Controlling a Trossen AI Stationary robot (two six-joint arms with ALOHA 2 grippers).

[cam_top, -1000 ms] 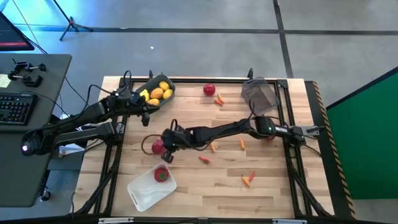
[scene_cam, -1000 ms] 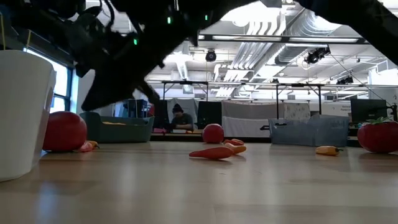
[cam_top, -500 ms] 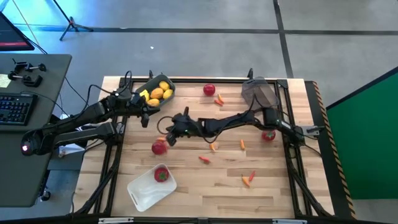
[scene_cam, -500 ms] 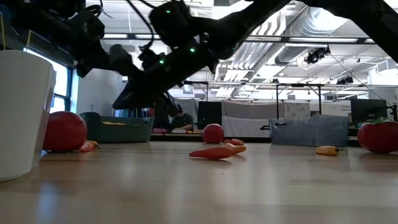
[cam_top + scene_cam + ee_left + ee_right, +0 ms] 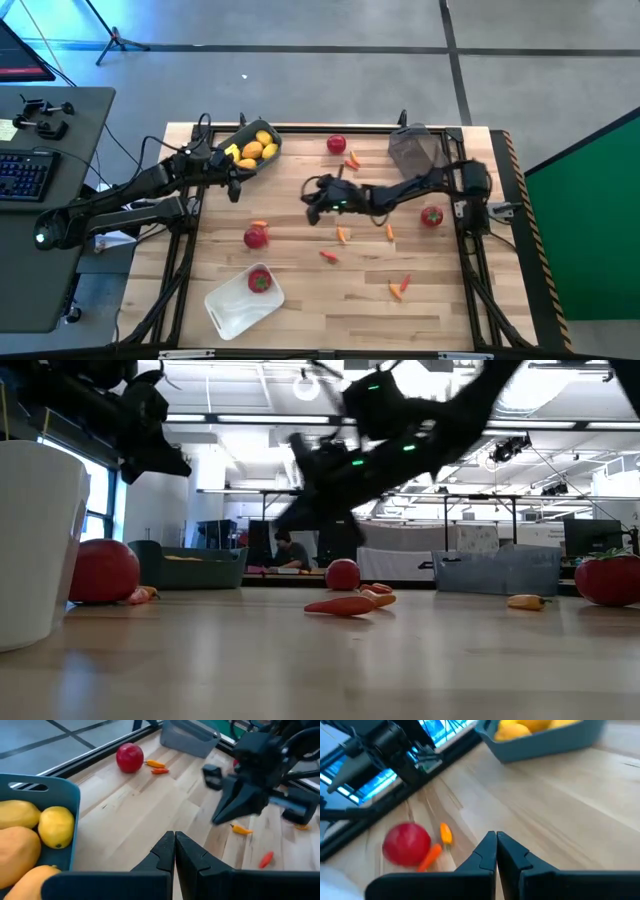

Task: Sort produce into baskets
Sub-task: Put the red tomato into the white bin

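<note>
The right gripper [image 5: 311,211] hangs empty over mid-table with its fingers pressed together. The left gripper [image 5: 233,190], equally closed and empty, waits beside the blue-grey plastic basket [image 5: 268,157] of yellow lemon-like fruits [image 5: 252,151]. A round red fruit [image 5: 256,236] lies near the white rectangular basket [image 5: 228,310], which holds another red fruit; small orange-red peppers [image 5: 341,235] lie scattered near the dark translucent basket [image 5: 417,148]. To pick well, the right gripper would need to open first, centre over one piece, then descend squarely.
</note>
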